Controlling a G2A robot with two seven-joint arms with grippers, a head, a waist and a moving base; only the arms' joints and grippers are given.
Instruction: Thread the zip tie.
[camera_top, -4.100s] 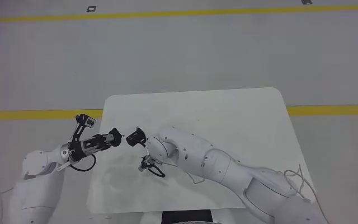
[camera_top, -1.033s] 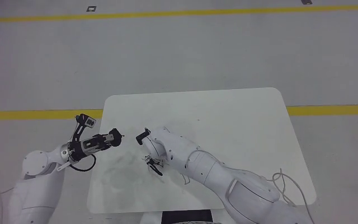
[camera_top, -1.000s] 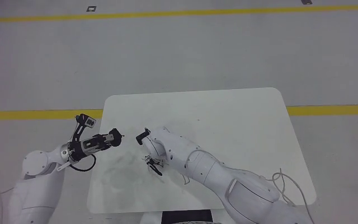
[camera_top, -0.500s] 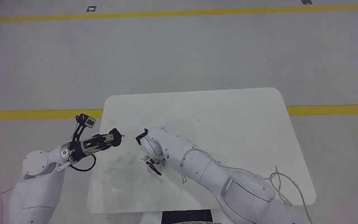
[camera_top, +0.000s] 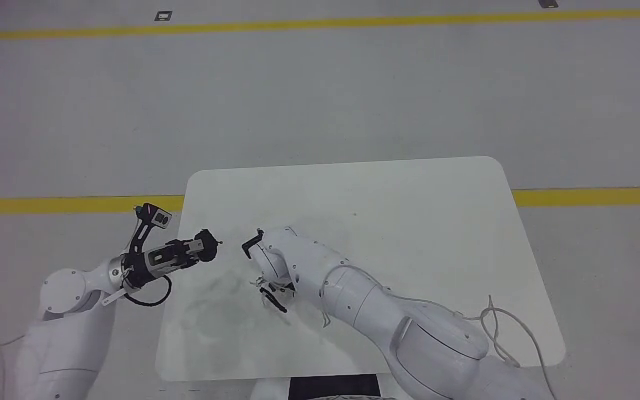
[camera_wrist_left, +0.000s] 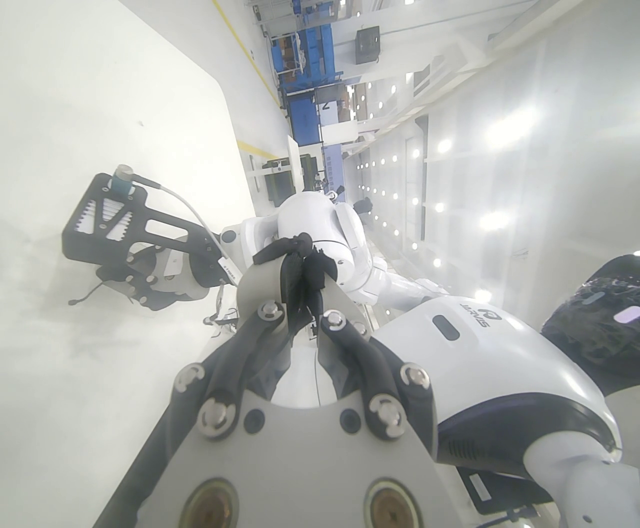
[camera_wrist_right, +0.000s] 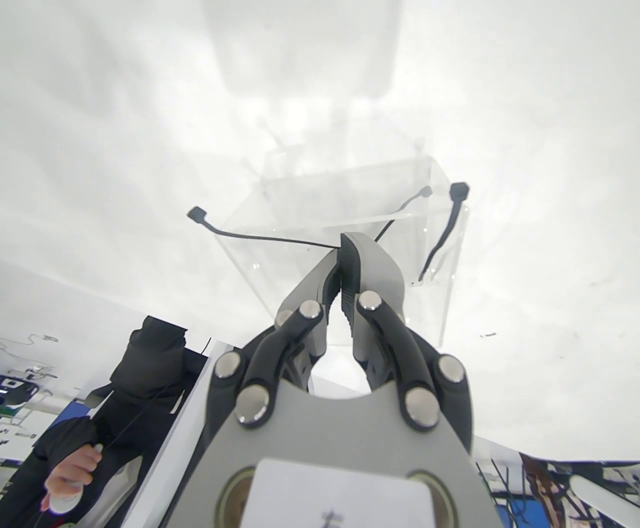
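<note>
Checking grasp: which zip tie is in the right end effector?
The tie whose tail runs into the end effector; the other tie leans free at the box.

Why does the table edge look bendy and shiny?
Left wrist view: the wide lens curves the table edge, and ceiling lights glare as bright spots. Right wrist view: light washes over the clear box. Top view: floor lines look straight, light even.

Very little print shows, and none of it reads clearly. In my left wrist view, a short line of dark lettering beside a small logo stands on the white shell of an arm (camera_wrist_left: 477, 315). A white label (camera_wrist_right: 340, 505) on the plate behind my right jaws bears a dark mark, cut off by the picture's edge. A small cable tag (camera_wrist_left: 227, 270) carries tiny, illegible print.
</note>
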